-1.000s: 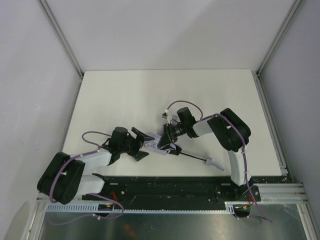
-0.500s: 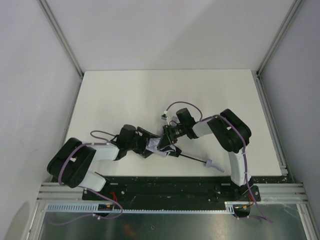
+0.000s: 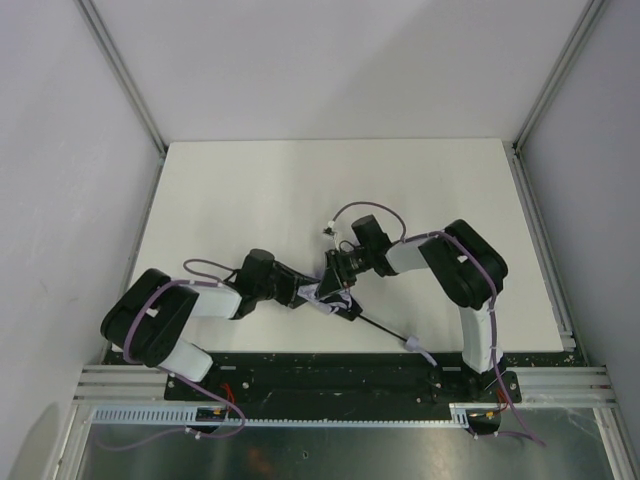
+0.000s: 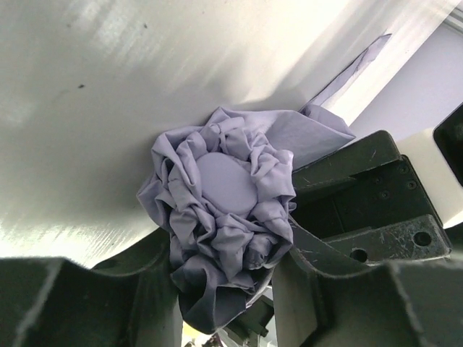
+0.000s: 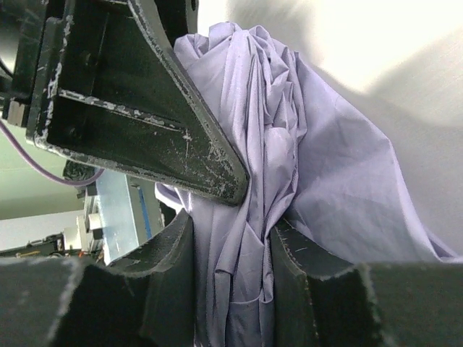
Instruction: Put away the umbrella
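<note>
Nearest me, the umbrella's handle (image 3: 415, 345) has swung closer to the worktop's (image 3: 300, 190) near edge than a second ago. The black shaft (image 3: 378, 326) runs up-left from it. Next out, the canopy (image 4: 217, 217) is a crumpled lavender wad sitting between both my grippers. My left gripper (image 4: 224, 303) just came in from the left and went from wide open to partway closed, and it now pinches the wad's end. My right gripper (image 5: 231, 289) is unchanged, half-closed with fabric squeezed between its fingers. My read: I now have a two-handed hold and can start collapsing. The shaft is still extended, so there's plenty left to do.
</note>
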`<state>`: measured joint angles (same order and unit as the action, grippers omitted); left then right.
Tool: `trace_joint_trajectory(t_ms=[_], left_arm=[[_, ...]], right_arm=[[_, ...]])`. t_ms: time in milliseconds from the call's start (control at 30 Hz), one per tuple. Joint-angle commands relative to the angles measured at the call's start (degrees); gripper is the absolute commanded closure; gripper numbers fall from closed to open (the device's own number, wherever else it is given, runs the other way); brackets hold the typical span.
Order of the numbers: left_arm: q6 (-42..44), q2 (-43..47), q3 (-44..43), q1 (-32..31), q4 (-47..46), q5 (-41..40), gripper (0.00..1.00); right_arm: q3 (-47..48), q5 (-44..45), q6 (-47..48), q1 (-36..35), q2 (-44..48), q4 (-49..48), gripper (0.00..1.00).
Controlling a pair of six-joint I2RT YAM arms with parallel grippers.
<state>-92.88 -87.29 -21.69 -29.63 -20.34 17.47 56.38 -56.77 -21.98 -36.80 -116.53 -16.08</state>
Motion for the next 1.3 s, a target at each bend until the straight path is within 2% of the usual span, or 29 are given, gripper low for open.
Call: trace_joint_trajectory(t_ms=[0, 67, 133, 267, 367, 467, 600, 733, 900, 967, 1067, 1200, 1267], left_arm=[[10.3, -3.5, 2.5, -0.4, 13.3, -16.5, 0.97], [10.8, -3.1, 2.5, -0.4, 13.8, -16.2, 0.99], [11.3, -2.9, 2.1, -0.4, 14.5, -15.6, 1.00], [10.9, -2.9, 1.5, -0.5, 16.3, -14.0, 1.00], [9.3, -3.2, 1.2, -0.4, 18.6, -12.1, 1.00], [8.4, -3.9, 0.5, -0.4, 19.8, -10.0, 1.00], [8.6, -4.7, -0.3, -0.3, 22.2, -8.8, 1.00], [9.3, -3.9, -0.6, 0.2, 23.1, -9.1, 1.00], [9.8, -2.6, -0.8, 0.7, 24.0, -8.9, 1.00], [10.0, -2.4, -1.0, 0.7, 24.3, -8.7, 1.00], [10.5, -1.8, -1.4, 0.8, 24.5, -8.5, 1.00], [13.5, -1.1, -2.5, 1.3, 24.6, -9.1, 1.00], [15.5, -0.8, -3.1, 2.0, 24.6, -9.3, 0.94]], right_arm=[[3.2, 4.7, 3.1, -3.4, 3.3, 13.3, 0.64], [4.2, 11.0, 5.1, -3.2, 6.9, 18.2, 0.43], [4.7, 17.1, 7.9, -2.9, 11.2, 21.9, 0.27], [5.2, 33.4, 16.0, -6.4, 21.2, 27.6, 0.11], [5.0, 46.0, 23.3, -13.4, 26.2, 29.4, 0.07], [3.7, 59.3, 28.2, -19.4, 26.8, 27.7, 0.07], [1.4, 72.1, 32.7, -26.4, 23.9, 21.2, 0.07], [0.8, 80.9, 37.0, -29.1, 17.9, 14.4, 0.09], [0.7, 82.9, 38.5, -29.2, 12.6, 12.6, 0.17], [0.8, 83.1, 37.4, -28.6, 11.0, 13.5, 0.25], [0.7, 80.6, 34.5, -27.0, 9.5, 16.5, 0.52], [0.8, 70.9, 29.7, -24.1, 10.2, 20.8, 0.91], [0.8, 65.5, 27.8, -22.6, 10.4, 22.2, 0.98]])
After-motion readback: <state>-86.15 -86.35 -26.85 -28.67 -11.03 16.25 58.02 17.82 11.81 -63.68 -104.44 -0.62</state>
